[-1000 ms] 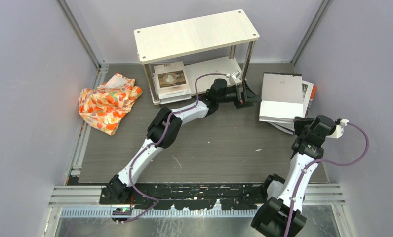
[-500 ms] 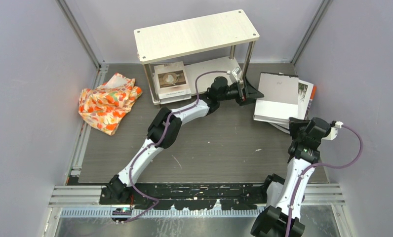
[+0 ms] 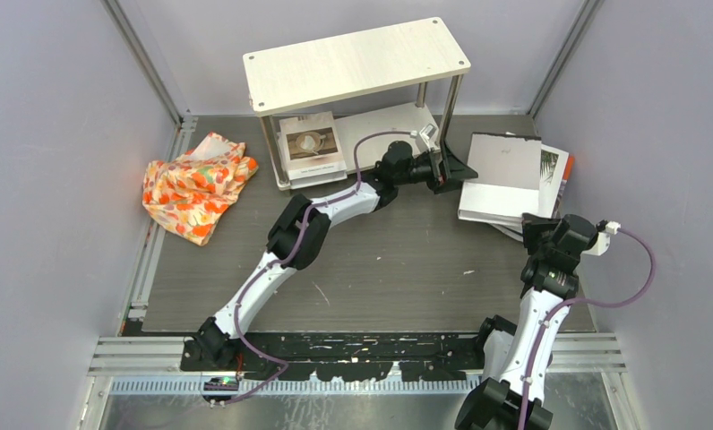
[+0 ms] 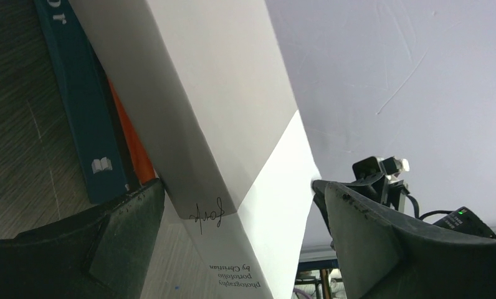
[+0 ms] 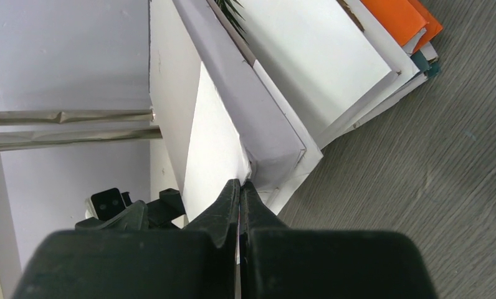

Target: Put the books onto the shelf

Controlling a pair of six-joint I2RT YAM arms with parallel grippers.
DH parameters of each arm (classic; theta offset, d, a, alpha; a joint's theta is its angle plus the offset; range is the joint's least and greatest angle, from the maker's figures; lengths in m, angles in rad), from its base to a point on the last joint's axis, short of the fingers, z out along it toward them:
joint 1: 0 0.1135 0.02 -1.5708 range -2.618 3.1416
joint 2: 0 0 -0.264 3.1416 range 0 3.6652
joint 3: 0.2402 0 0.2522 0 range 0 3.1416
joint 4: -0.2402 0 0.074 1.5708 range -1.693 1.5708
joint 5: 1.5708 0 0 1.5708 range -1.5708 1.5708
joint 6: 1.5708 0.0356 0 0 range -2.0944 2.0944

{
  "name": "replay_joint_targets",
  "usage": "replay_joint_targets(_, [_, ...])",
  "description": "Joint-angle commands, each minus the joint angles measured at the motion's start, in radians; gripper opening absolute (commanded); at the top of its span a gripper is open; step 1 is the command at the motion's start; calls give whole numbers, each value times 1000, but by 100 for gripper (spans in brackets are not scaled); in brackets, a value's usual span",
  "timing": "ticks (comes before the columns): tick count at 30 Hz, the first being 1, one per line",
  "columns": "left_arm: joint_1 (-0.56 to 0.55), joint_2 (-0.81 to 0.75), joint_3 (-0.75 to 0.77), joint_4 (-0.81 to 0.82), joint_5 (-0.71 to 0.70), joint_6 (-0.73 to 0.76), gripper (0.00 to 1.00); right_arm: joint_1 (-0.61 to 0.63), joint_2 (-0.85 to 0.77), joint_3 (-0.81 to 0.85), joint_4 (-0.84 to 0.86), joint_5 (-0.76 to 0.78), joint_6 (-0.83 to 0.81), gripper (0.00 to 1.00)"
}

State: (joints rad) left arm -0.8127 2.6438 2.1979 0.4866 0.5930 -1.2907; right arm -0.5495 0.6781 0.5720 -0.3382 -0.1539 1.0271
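The shelf (image 3: 357,63) stands at the back, with the coffee-cup book (image 3: 311,143) lying on its lower board. A stack of books lies to its right, with the palm-leaf (image 3: 550,166), orange (image 5: 401,18) and teal (image 4: 83,106) covers showing. On top, the grey-white book (image 3: 501,175) (image 4: 233,93) is tilted up. My left gripper (image 3: 456,170) (image 4: 239,199) is open, and the book's left edge sits between its fingers. My right gripper (image 3: 530,222) (image 5: 240,185) is shut, its tips pressed against the book's near corner (image 5: 258,118).
An orange-and-white floral cloth (image 3: 194,184) lies crumpled at the left of the dark mat (image 3: 398,260). Grey walls enclose the table on three sides. The left arm stretches diagonally across the mat toward the shelf's right legs.
The right gripper has moved slightly left with the grey-white book, which slid toward the left gripper and stayed tilted up. The left gripper turned slightly; its jaws stayed wide.
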Motion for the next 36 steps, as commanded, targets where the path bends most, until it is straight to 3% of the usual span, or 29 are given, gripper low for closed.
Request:
replay_joint_targets(1, [-31,-45,-35,101,29,-4,100,14,-7,15,10,-43,4,1])
replay_joint_targets(17, [-32,-6,16,83,42,-6,98,18,-21,-15,0,-62,0,1])
replay_joint_targets(28, [-27,-14,-16,164,74,-56,65,25,-26,-18,-23,-64,-4,2])
replay_joint_targets(33, [-26,-29,-44,168,82,-57,48,28,-26,-8,-32,-60,-7,7])
replay_joint_targets(36, [-22,-40,-66,169,83,-59,43,30,-27,-2,-39,-59,-9,17])
